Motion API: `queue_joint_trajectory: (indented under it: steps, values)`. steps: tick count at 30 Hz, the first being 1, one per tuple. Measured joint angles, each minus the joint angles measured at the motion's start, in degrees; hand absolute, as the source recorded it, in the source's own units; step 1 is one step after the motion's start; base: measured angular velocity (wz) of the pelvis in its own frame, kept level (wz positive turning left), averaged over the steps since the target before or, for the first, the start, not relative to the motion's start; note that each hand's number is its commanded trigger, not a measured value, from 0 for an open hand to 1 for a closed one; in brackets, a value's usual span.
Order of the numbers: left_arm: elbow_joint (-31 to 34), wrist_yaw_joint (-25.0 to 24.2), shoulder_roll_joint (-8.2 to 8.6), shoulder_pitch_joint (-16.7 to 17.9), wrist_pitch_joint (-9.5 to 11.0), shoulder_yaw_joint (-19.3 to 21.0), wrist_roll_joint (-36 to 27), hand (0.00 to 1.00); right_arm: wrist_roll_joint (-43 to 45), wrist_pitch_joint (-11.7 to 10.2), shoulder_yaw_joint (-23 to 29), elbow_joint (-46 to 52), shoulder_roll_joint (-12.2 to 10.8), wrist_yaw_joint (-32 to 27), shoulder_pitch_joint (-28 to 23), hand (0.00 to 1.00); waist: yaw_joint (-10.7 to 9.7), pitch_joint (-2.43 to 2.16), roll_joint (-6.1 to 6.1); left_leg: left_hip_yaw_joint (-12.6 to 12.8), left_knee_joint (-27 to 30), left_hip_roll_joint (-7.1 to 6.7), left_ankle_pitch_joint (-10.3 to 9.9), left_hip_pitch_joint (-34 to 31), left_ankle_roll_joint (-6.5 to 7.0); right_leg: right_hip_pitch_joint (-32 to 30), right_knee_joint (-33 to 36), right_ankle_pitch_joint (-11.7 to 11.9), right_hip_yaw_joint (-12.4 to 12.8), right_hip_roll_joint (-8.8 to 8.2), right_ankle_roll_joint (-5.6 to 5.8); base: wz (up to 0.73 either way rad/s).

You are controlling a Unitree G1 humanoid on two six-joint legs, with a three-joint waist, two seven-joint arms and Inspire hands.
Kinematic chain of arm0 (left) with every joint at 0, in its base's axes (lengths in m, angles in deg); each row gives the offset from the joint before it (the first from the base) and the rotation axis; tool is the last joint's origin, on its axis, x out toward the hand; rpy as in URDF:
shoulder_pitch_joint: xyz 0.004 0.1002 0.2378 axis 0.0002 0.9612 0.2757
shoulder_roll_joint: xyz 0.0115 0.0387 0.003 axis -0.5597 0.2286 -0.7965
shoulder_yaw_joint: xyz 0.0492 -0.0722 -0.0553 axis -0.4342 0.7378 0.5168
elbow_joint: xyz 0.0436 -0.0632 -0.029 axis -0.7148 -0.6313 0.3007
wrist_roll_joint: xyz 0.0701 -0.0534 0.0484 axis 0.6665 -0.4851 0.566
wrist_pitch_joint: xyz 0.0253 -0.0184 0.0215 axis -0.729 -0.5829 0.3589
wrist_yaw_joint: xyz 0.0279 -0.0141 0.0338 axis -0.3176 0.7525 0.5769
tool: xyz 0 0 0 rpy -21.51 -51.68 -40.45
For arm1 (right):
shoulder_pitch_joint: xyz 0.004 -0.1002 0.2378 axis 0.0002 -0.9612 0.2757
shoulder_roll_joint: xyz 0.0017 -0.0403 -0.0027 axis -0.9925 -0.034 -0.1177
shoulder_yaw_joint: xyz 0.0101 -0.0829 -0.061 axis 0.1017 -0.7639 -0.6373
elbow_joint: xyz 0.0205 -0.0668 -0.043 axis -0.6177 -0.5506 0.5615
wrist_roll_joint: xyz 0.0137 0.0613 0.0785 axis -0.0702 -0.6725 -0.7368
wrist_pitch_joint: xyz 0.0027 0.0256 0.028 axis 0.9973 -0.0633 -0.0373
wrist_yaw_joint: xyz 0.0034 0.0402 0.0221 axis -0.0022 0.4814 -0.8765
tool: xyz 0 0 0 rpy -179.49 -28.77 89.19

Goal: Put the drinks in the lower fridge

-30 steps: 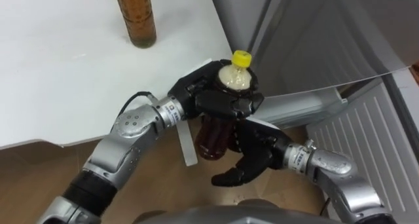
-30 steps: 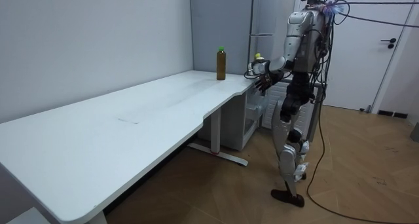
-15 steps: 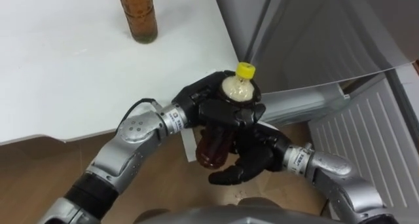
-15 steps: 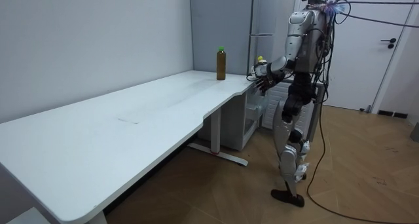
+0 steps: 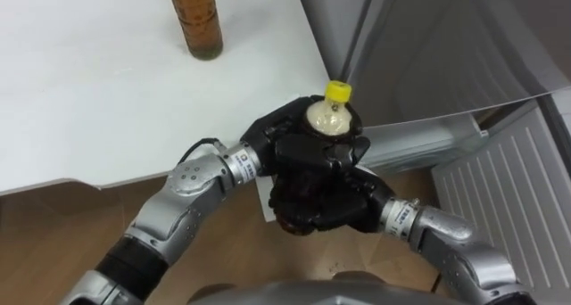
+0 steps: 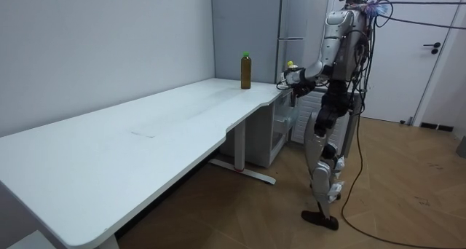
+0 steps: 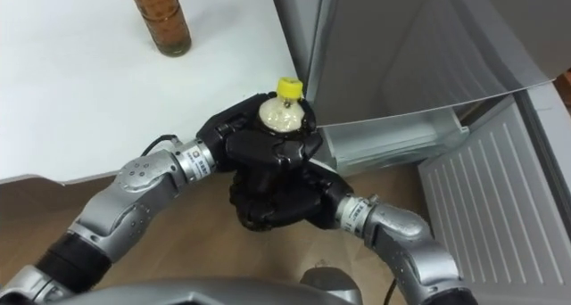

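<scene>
A: Where is the drink?
B: The clear plastic bottle with a yellow cap and dark liquid point(image 5: 328, 118) is upright in mid-air, just off the near right corner of the white desk point(image 5: 89, 100), in front of the tall grey fridge point(image 5: 428, 46).
A: And the hands?
B: The left hand point(image 5: 299, 149) is curled round its shoulder. The right hand point(image 5: 330, 211) is wrapped round its lower body.
A: Anything else?
B: A tall amber bottle point(image 5: 196, 20) stands on the desk, far left.
</scene>
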Motion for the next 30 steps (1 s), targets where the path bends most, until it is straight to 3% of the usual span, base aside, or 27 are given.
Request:
queue_joint_trajectory:
  steps: [1,3,4,5,6,18,30]
  values:
    - [-0.12,0.00,0.03,0.00,0.00,0.10,-0.07,1.00,-0.45,-0.01,-0.18,0.00,-0.13,-0.45,0.00,1.00,0.06,0.18,-0.11,0.01,0.01,-0.04,0.00,-0.03,0.00,-0.06,0.13,0.00,0.00,-0.04,0.00,0.00]
    - [-0.13,0.00,0.39,0.00,0.02,0.31,-0.01,0.75,-0.70,-0.02,-0.14,-0.18,-0.70,-1.08,0.03,1.00,0.23,0.37,-0.32,0.01,0.05,-0.09,0.00,-0.36,0.00,-0.45,0.33,0.03,-0.01,-0.09,0.05,0.00]
    - [-0.14,0.00,0.74,0.01,0.02,0.52,0.12,0.57,-1.33,-0.04,-0.09,-0.99,-1.36,-1.17,0.17,1.00,0.29,0.43,-0.43,0.01,0.20,-0.09,0.00,-0.67,0.00,-0.67,0.34,0.09,-0.01,-0.09,0.10,0.00]
    - [-0.13,0.00,0.87,0.02,0.02,0.63,0.33,0.07,-1.69,-0.09,-0.07,-1.46,-1.74,-1.17,0.24,1.00,0.31,0.43,-0.46,0.01,0.26,-0.08,0.00,-0.88,0.00,-0.85,0.37,0.13,-0.01,-0.10,0.10,0.00]
    - [-0.13,-0.01,0.90,0.02,0.02,0.67,0.74,0.00,-1.74,-0.12,-0.14,-1.90,-2.04,-1.23,0.38,1.00,0.30,0.43,-0.45,0.02,0.36,-0.08,0.00,-1.24,0.00,-1.21,0.37,0.26,-0.01,-0.09,0.11,0.00]
    - [1.97,-0.02,2.15,0.03,-0.05,2.16,1.44,0.00,-6.83,-0.81,-0.49,-3.18,-2.29,2.04,0.28,1.00,-0.50,0.36,-0.46,-0.03,1.46,0.07,0.00,-2.28,0.01,-1.71,0.36,0.46,-0.08,-0.04,0.02,0.00]
    - [7.92,0.01,1.95,0.03,0.08,4.57,2.86,0.00,-8.87,-4.43,0.02,-3.07,-2.36,3.99,0.45,1.00,-1.71,-0.04,-0.21,-0.49,2.21,0.56,-0.04,-2.28,-0.03,-0.92,0.27,1.11,-0.83,0.21,-0.19,0.03]
